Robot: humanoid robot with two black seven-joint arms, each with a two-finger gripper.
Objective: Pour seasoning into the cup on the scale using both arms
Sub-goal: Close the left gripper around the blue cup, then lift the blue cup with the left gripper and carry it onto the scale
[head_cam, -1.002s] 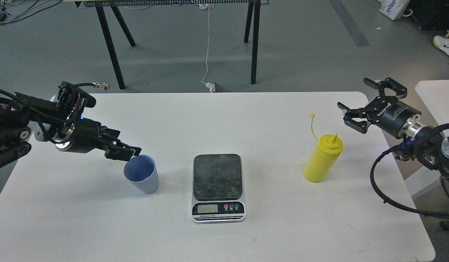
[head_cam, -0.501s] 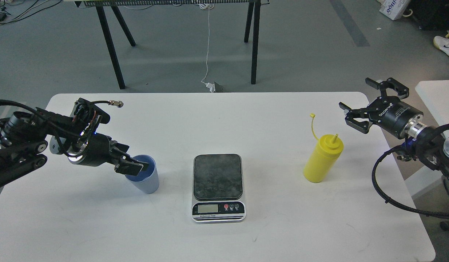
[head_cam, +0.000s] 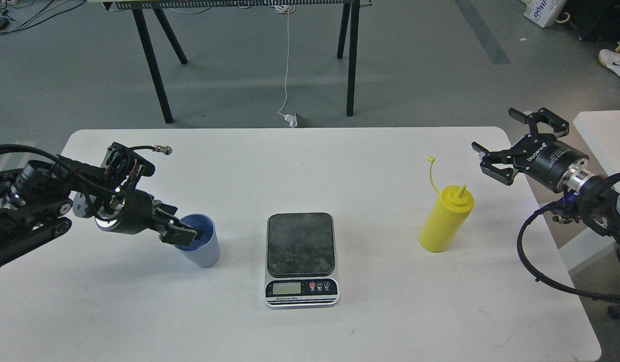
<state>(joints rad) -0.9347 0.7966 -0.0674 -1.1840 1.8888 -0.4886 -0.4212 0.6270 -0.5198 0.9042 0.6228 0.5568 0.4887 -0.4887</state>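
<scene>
**A:** Left gripper (head_cam: 189, 234) barely shifted since half a second ago, one finger inside the cup (head_cam: 199, 241), rim pinched?

**B:** Can't tell. Right gripper (head_cam: 513, 146) spread, seasoning (head_cam: 444, 217) right of scale (head_cam: 301, 257).

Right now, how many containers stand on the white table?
2. The pale blue cup stands left of the kitchen scale; the yellow squeeze bottle stands right of it. None looks hidden.

Plain white flat bench (head_cam: 370, 332). Pale blue tapered plastic cup (head_cam: 203, 255), darker blue inside. Solid yellow plastic squeeze bottle (head_cam: 444, 219) with matching yellow tether. Dark grey marbled rectangular scale (head_cam: 300, 243), silver-white front, red button. Black clawed pincers, left (head_cam: 187, 235) and right (head_cam: 508, 141), silver joint rings.
</scene>
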